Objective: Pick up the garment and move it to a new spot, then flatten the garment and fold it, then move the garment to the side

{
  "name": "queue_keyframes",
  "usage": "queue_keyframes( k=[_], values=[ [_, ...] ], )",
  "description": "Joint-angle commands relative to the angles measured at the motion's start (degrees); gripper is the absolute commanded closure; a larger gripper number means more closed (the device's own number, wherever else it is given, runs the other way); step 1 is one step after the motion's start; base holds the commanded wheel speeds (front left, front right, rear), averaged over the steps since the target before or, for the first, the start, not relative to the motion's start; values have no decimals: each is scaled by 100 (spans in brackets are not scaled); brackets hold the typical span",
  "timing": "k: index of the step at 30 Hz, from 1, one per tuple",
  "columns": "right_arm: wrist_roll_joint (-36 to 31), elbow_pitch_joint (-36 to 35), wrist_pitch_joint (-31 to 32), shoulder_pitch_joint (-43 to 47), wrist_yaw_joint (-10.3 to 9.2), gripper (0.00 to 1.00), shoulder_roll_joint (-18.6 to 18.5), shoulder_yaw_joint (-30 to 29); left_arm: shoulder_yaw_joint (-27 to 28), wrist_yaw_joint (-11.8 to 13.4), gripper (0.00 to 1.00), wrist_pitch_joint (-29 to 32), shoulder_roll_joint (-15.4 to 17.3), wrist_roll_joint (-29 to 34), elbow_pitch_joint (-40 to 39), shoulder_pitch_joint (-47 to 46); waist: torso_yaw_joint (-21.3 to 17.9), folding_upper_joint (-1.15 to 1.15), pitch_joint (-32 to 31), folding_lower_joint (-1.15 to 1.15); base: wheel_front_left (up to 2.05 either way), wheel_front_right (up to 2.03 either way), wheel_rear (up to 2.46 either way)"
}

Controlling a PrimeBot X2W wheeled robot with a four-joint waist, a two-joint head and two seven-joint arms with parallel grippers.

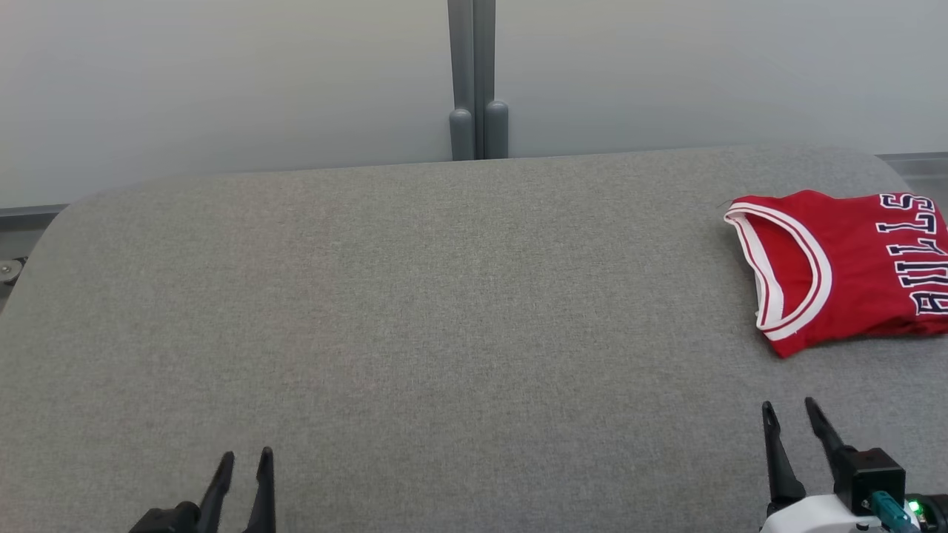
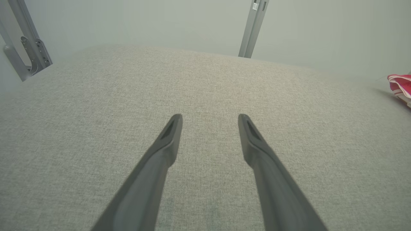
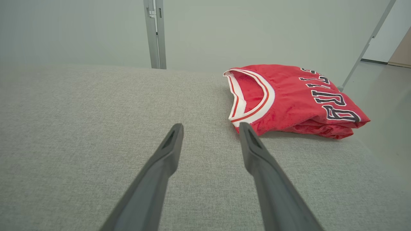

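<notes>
The red Bulls jersey [image 1: 852, 274] lies folded on the right of the worktop [image 1: 444, 296], task seemingly complete, left fingers [image 1: 264, 488] and right fingers [image 1: 775, 451] spread wide, empty.

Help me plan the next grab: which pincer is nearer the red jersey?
The right pincer: the folded red jersey lies close ahead of it, while the left pincer sits far across the grey table.

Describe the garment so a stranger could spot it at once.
Start at the grey cloth-covered table. At its far right end, ahead of the right gripper, lies a folded jersey. It is bright red with white neck trim and dark lettering against the plain grey.
</notes>
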Motion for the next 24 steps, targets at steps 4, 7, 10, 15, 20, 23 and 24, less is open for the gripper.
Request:
queue_keyframes(
  k=[4, 7, 10, 15, 20, 23, 24],
  values=[
    [29, 194, 19, 34, 0, 100, 40, -5, -10, 0, 100, 8, -35, -27, 170, 58, -1, 0, 1, 0, 0, 0, 0],
    [401, 257, 162, -76, 0, 100, 37, -71, 26, 0, 100, 98, -47, -344, 148, 1, -4, 0, 7, 0, 0, 0, 0],
    [930, 254, 290, -141, -1, 100, 32, -75, 71, 1, 100, 213, -62, -757, 116, -72, -8, 0, 15, 0, 0, 0, 0],
    [1555, 222, 405, -195, -1, 100, 26, -50, 122, 1, 100, 347, -80, -1245, 76, -159, -14, 0, 25, 0, 0, 0, 0],
    [2137, 204, 522, -254, -2, 100, 20, -37, 170, 2, 100, 471, -96, -1704, 40, -240, -19, 0, 35, 0, 0, 0, 0],
    [2469, 199, 594, -295, -2, 100, 17, -35, 197, 2, 100, 545, -106, -1968, 20, -285, -22, 0, 41, 0, 0, 0, 0],
    [2576, 197, 618, -309, -2, 100, 16, -35, 205, 2, 100, 567, -109, -2052, 13, -300, -23, 0, 43, 0, 0, 0, 0]
  ],
)
